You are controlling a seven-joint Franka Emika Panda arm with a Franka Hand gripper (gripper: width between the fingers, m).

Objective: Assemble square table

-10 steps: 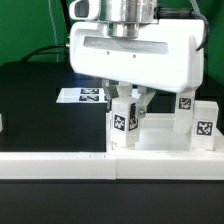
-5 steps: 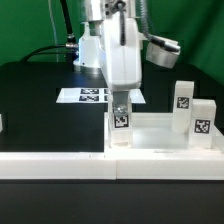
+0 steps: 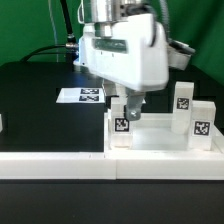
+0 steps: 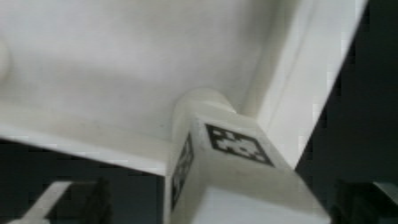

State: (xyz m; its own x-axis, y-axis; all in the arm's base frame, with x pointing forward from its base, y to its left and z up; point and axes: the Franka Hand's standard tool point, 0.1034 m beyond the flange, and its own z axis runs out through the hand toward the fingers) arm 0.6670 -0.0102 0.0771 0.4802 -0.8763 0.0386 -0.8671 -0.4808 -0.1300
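The white square tabletop (image 3: pixel 160 141) lies with its rim up at the exterior view's right; it also shows in the wrist view (image 4: pixel 107 70). A short white leg (image 3: pixel 121 125) with a tag stands upright in its near corner at the exterior view's left, also in the wrist view (image 4: pixel 228 150). My gripper (image 3: pixel 128 107) reaches down from above and is open around the top of this leg. The hand is turned at an angle to the camera. My fingertips are on either side of the leg in the wrist view.
Two more tagged white legs (image 3: pixel 184 97) (image 3: pixel 203 121) stand at the tabletop's far right. The marker board (image 3: pixel 88 95) lies behind on the black table. A long white rail (image 3: pixel 60 164) runs along the front. A small white piece (image 3: pixel 2 122) shows at the left edge.
The hand has turned about the vertical axis over the leg, from broadside to edge-on to a slanted pose. The leg stays in the same corner.
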